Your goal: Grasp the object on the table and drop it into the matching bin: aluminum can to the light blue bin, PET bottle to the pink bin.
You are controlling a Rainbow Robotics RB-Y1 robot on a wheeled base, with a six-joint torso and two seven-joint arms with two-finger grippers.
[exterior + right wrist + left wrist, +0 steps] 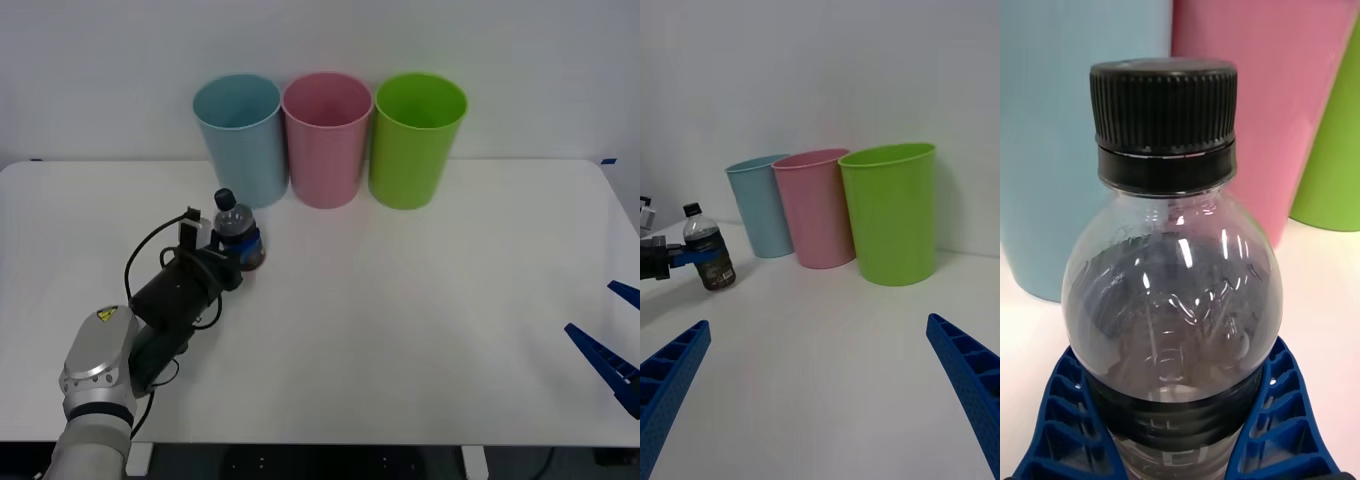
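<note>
Left gripper [238, 252] clamped on the PET bottle [238, 238], just in front of the light blue bin [240, 135].
I'd lift straight, keep it upright, clear the rim, release over the pink bin [326, 135]; right gripper [612, 340] parked, fingers apart.

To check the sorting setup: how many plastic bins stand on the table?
3, in a row at the far edge of the white table: the tall light blue plastic bin on the left, the pink plastic bin in the middle, the lime green plastic bin on the right.
</note>
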